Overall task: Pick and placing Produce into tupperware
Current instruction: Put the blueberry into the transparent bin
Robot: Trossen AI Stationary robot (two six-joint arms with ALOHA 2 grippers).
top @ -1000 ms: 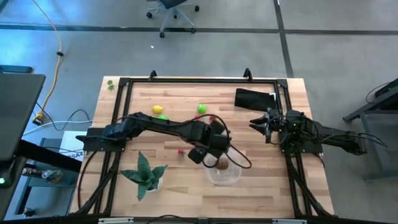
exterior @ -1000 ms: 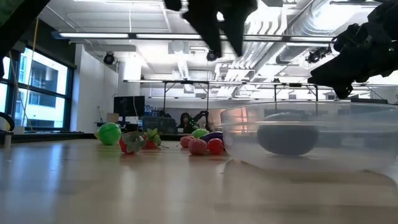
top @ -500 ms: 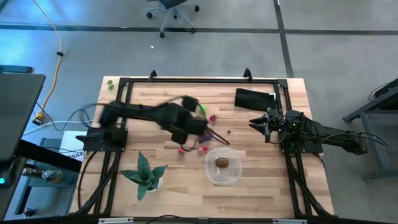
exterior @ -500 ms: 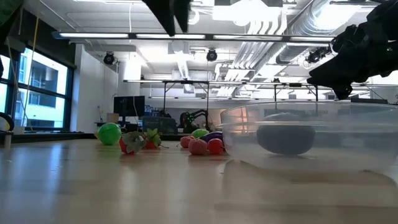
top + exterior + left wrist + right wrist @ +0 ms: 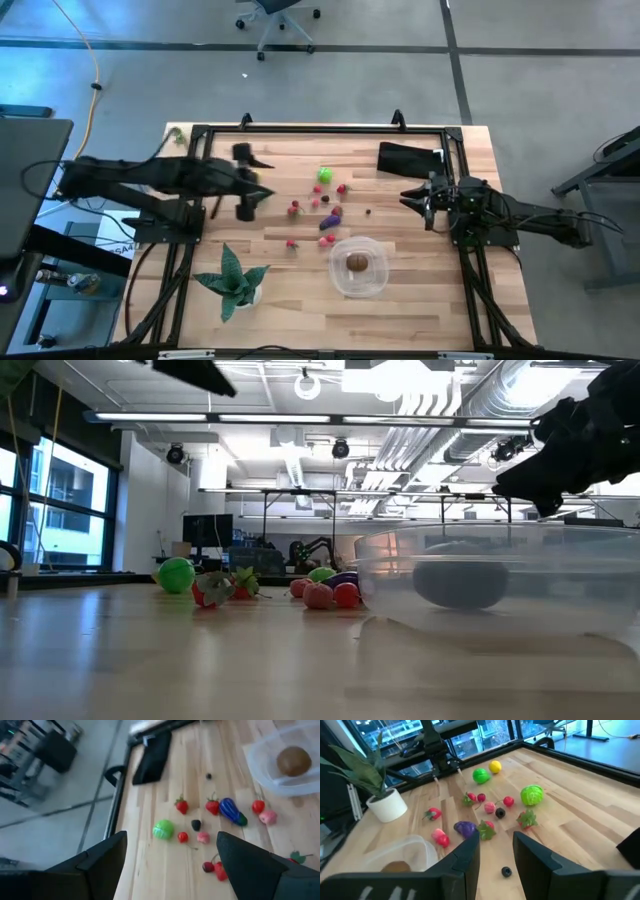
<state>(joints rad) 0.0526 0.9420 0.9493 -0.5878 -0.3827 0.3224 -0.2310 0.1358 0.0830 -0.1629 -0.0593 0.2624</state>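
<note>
The left gripper's (image 5: 245, 190) fingers (image 5: 100, 865) stand wide apart with nothing between them, hovering over the left part of the table (image 5: 420, 300), well clear of the produce. The right gripper (image 5: 408, 196) waits at the right side, just near of the black pouch (image 5: 405, 158); its fingers (image 5: 462, 865) are partly parted and hold nothing.

Out from the left gripper, toward the middle, lies the loose produce: a green cabbage (image 5: 325, 175), a strawberry (image 5: 294, 209), a purple eggplant (image 5: 330, 223) and several small red and pink bits around them (too small to name each). A yellow piece (image 5: 495, 766) and a green ball (image 5: 480, 775) sit at the left, beside the left arm.

The tub (image 5: 359, 265) sits right of centre on the near side, holding one brown piece (image 5: 357, 263). A potted plant (image 5: 236, 280) stands at the near left.
</note>
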